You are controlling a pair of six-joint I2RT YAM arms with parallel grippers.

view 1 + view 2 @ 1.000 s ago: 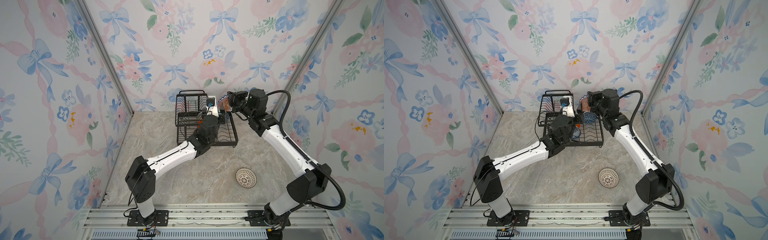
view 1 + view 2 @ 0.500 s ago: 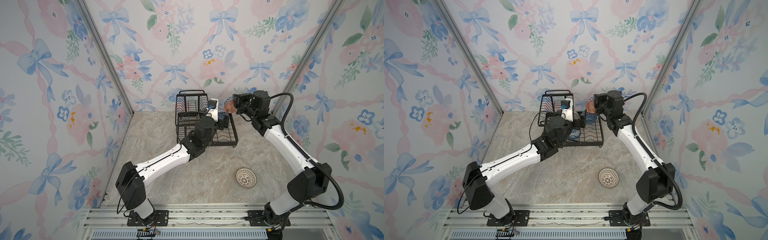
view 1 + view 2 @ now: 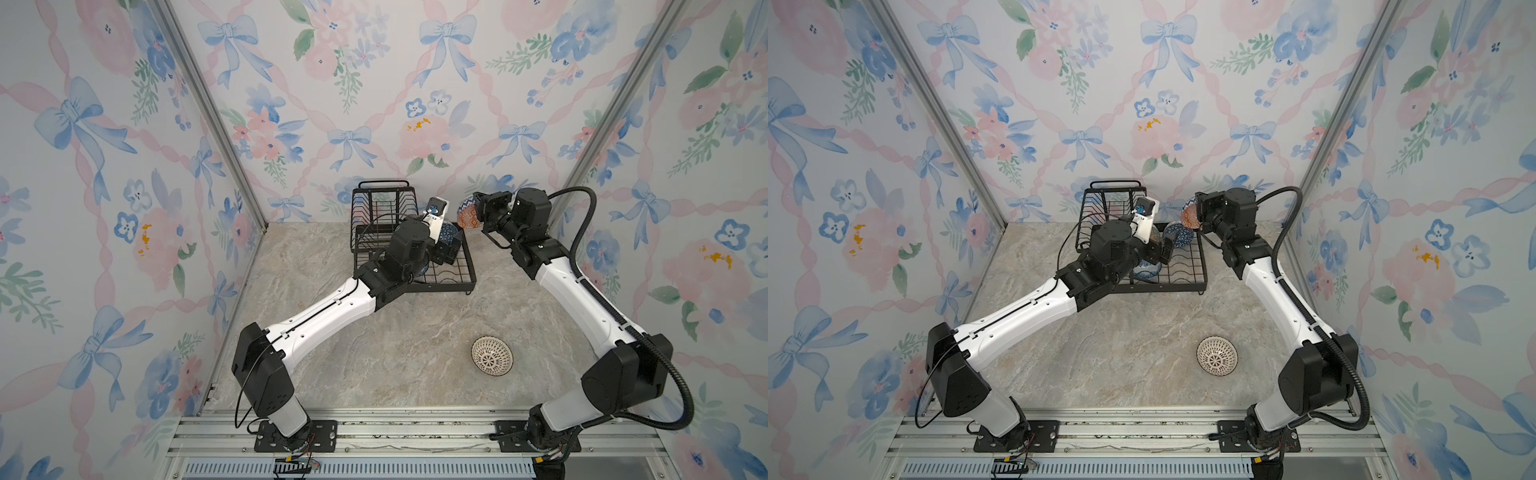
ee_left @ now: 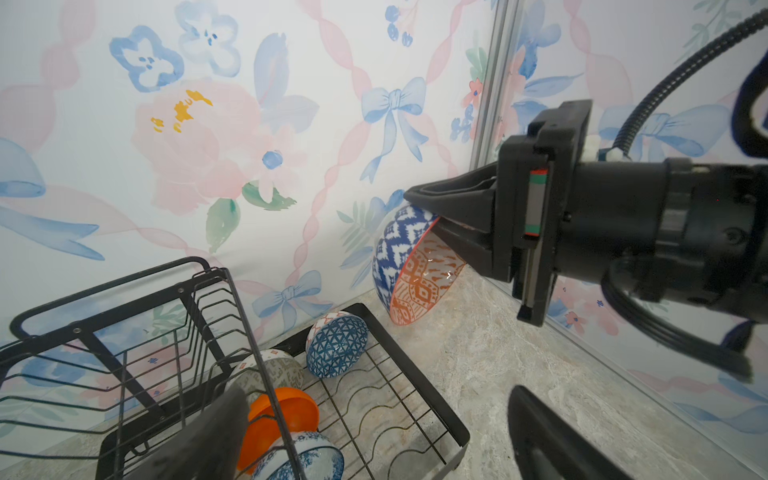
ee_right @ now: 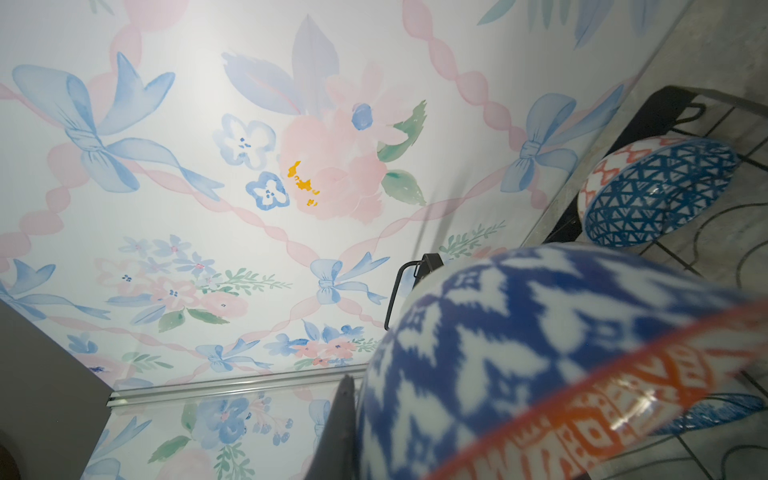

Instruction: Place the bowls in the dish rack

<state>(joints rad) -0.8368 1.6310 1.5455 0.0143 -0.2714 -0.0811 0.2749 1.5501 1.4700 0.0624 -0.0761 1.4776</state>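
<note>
The black wire dish rack (image 3: 469,266) (image 3: 1202,266) stands at the back wall. Its lower tray (image 4: 419,365) holds the blue triangle-patterned bowl (image 4: 336,345), pale green bowl (image 4: 270,372), plain orange bowl (image 4: 282,419) and blue-floral bowl (image 4: 307,457). My left gripper (image 3: 448,249) (image 4: 374,399) hangs open over that tray, holding nothing. My right gripper (image 3: 478,208) (image 4: 432,208) is shut on the rim of the orange-red patterned bowl (image 3: 467,214) (image 5: 540,353), held tilted in the air just right of the rack. The white lattice bowl (image 3: 491,356) (image 3: 1217,356) lies on the table.
The flowered back wall and a metal corner post (image 4: 494,83) stand close behind the held bowl. The rack's raised upper basket (image 3: 382,203) sits at the left of the tray. Bare marble tabletop (image 3: 415,332) lies between the rack and the lattice bowl.
My left gripper has opened wide above the tray and its arm has shifted a little. The right gripper with its bowl has drifted slightly to the right.
</note>
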